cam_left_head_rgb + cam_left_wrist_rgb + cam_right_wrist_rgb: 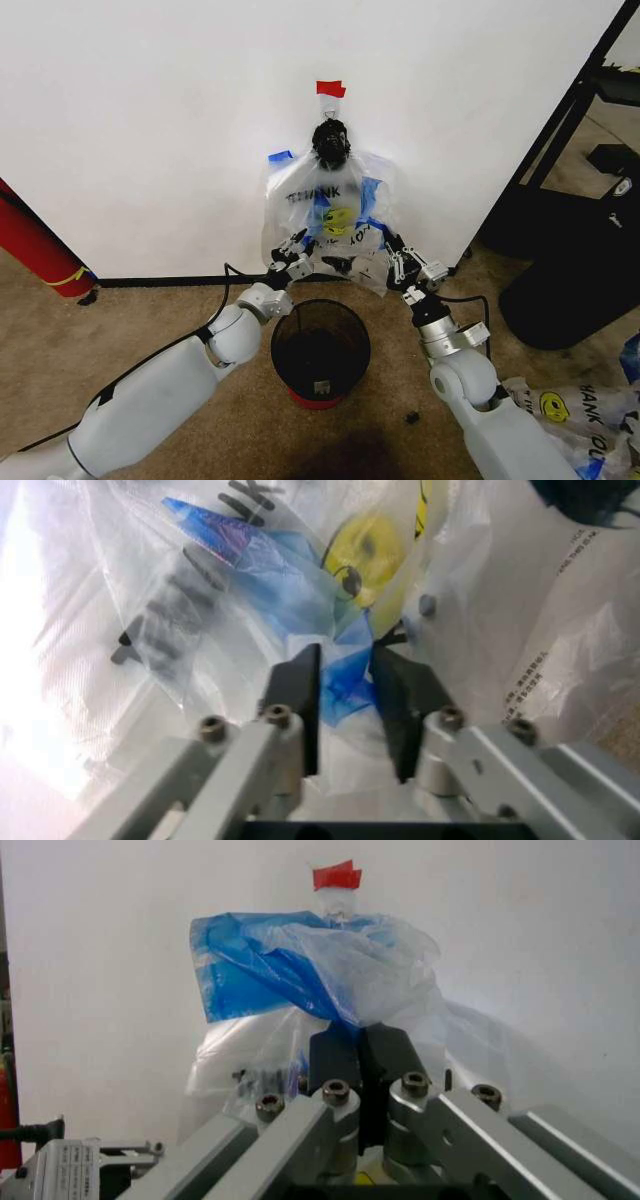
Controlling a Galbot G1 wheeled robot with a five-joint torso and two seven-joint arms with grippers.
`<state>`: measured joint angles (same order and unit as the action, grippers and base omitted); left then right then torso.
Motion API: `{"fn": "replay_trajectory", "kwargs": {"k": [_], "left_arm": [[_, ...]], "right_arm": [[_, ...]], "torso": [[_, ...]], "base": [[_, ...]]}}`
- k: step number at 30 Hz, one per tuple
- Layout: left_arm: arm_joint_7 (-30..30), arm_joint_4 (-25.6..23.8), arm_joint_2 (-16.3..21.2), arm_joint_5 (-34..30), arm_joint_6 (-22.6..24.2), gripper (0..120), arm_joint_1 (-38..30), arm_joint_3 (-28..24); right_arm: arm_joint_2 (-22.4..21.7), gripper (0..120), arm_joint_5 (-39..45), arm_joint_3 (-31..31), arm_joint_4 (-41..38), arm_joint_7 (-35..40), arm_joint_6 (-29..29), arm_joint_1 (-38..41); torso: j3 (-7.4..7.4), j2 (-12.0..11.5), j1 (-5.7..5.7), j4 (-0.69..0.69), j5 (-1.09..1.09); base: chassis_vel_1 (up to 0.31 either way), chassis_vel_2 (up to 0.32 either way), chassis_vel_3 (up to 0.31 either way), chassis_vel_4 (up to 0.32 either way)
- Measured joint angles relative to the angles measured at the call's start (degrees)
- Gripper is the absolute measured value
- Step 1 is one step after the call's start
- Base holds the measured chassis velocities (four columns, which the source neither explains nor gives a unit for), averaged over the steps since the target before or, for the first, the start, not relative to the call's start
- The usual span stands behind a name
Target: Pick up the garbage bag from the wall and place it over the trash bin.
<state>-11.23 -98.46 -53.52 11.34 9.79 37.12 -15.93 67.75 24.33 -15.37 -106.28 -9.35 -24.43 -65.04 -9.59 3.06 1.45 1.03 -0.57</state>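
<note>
From the head view, your garbage bag (330, 215) hangs on the wall (150, 120) from a hook under a small piece of red tape (331, 89), its top bunched dark at the hook. Both arms are raised to its lower edge: the left gripper (291, 249) at the bag's lower left corner, the right gripper (398, 259) at its lower right. The trash bin (320, 352) stands on the carpet directly below, between your two forearms and just clear of the wall. Your main risk, as I judge it: the film is thin, so a hard pull outward or down while the top is caught on the hook could tear it or slip it from the fingers. More bags lie on the floor by your right elbow.

In the left wrist view, the left gripper (345, 697) has its jaws only slightly apart, with a fold of blue and clear film between them. You cannot be sure the pinch is firm; if it is loose, that corner drops when you lift.

In the right wrist view, the right gripper (362, 1065) has its jaws pressed together with bag film rising from between them, so it appears clamped on the plastic. The bag (320, 982) bulges above the fingers, up to the tape.
</note>
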Motion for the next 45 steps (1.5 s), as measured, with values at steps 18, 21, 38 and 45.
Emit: {"fn": "replay_trajectory", "kwargs": {"k": [18,21,38,45], "left_arm": [[-2.2,-10.9,-4.4,-39.9,-7.9,0,10.6,13.6],[-1.3,-13.1,-5.4,-44.7,-9.3,0,13.7,16.1],[1.9,-12.2,-8.2,-36.7,-16.1,8,19.3,18.8],[11.7,-9.2,-1.5,-18.0,-23.2,34,14.3,17.4]], "right_arm": [[0.3,0,0.0,-2.8,-1.9,0.2,-1.3,-3.2],[0.6,0,0.0,-3.6,-2.7,0.3,-1.4,-4.3],[2.3,0,4.1,-5.6,-7.3,-0.6,-4.9,-9.5],[2.7,0,3.9,-5.3,-7.8,-1.8,-5.5,-9.9]], "torso": [[0.00,0.0,-0.01,0.00,0.01],[0.00,0.0,-0.01,0.00,0.00],[0.00,0.0,-0.01,0.01,-0.01],[0.00,0.0,0.00,0.01,-0.01]], "base": [[0.000,0.000,0.000,0.000],[0.000,0.000,0.000,0.000],[0.000,0.000,0.000,0.000],[0.000,0.000,0.000,0.000]]}}
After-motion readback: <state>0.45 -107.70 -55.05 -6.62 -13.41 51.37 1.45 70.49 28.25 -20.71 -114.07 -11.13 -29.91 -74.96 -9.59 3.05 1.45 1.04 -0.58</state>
